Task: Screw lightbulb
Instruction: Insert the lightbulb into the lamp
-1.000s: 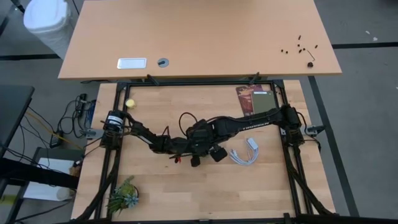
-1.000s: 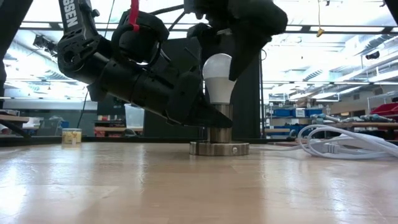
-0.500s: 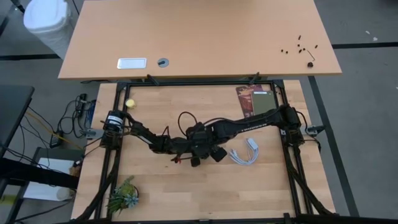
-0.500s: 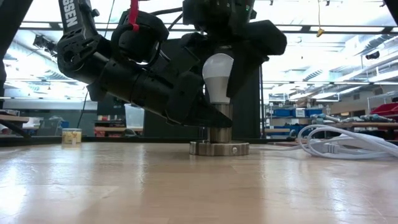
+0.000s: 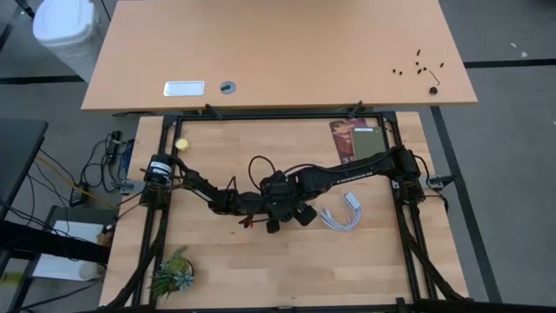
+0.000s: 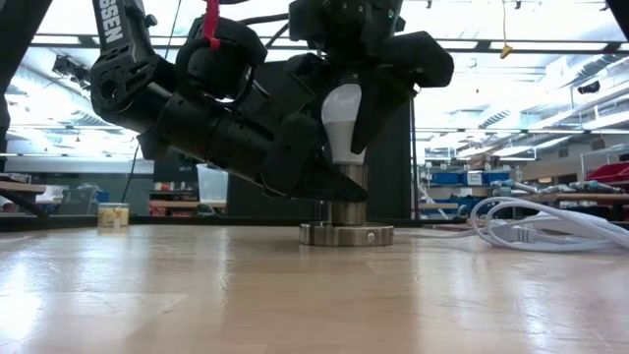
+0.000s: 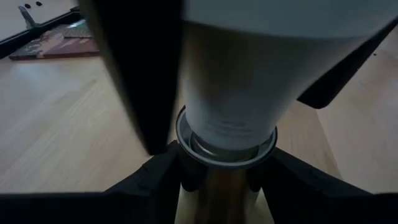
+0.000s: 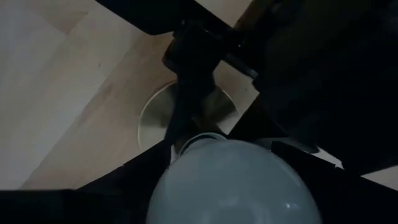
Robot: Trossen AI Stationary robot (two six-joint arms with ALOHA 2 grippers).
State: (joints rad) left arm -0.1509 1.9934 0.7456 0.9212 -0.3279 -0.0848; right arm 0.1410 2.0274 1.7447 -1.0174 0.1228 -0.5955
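Note:
The white lightbulb [image 6: 344, 123] stands upright with its pale base [image 7: 227, 106] in a metal socket [image 6: 346, 202]. The socket's round flat foot [image 6: 346, 234] rests on the wooden table. My right gripper [image 6: 346, 113] hangs over the bulb and is closing on it. My left gripper [image 7: 221, 186] reaches in low from the table's left and is shut on the socket. In the high view both grippers [image 5: 261, 207] [image 5: 280, 198] meet at the table's middle and hide the bulb. My left gripper pinches the socket's upright metal stem [image 7: 214, 199] just under the bulb, one finger on each side. It comes nearly level from the table's left. The socket's foot stays flat on the table. My right gripper is closing on the bulb's rounded dome [image 8: 233, 180] with its two fingers [image 6: 381, 103], which come from above and point steeply down. The bulb stands upright in the socket.
A coiled white cable [image 5: 340, 213] lies right of the socket, also seen low on the table [image 6: 536, 221]. A small yellow jar [image 5: 182, 144] sits at the far left, a green plant [image 5: 171, 274] at the near left, a dark card [image 5: 354, 139] at the far right.
My right gripper is closing from wide open onto the bulb's dome and has rolled a little about its own axis. The bulb, the socket and my left gripper have stayed in place.

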